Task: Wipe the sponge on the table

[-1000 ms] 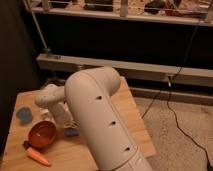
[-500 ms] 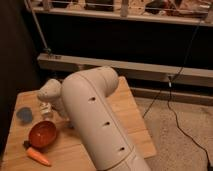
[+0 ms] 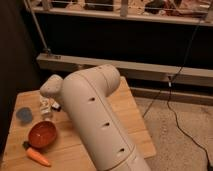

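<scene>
Gripper (image 3: pixel 47 108) points down over the table (image 3: pixel 126 116); whether it grips anything, I cannot tell. Bowl (image 3: pixel 41 134) sits near it.

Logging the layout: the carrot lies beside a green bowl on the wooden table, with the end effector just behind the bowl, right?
No, the camera view shows an orange-red bowl, not green. The carrot does lie beside it on the wooden table, and the end effector hangs just behind the bowl.
</scene>
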`<action>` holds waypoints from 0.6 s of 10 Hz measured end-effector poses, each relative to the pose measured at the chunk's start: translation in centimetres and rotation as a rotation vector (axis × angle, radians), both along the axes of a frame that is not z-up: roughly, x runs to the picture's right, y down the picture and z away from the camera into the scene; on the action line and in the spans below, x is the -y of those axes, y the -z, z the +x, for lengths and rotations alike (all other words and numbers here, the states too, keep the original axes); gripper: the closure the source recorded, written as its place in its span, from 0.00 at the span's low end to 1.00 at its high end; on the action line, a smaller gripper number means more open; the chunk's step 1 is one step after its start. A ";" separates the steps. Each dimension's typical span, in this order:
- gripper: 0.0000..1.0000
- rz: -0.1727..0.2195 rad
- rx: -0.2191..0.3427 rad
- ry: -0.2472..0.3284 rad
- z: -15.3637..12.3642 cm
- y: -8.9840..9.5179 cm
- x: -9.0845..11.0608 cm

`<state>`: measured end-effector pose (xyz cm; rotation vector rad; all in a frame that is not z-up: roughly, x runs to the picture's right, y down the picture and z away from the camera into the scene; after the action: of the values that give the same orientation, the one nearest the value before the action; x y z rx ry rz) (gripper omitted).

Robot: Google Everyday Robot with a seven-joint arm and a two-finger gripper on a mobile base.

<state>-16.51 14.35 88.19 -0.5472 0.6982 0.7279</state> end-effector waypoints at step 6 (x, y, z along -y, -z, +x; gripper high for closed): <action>1.00 0.046 0.052 -0.127 -2.3 -1.6 3.4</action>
<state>-18.81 10.92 89.83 -0.5701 0.6009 0.8431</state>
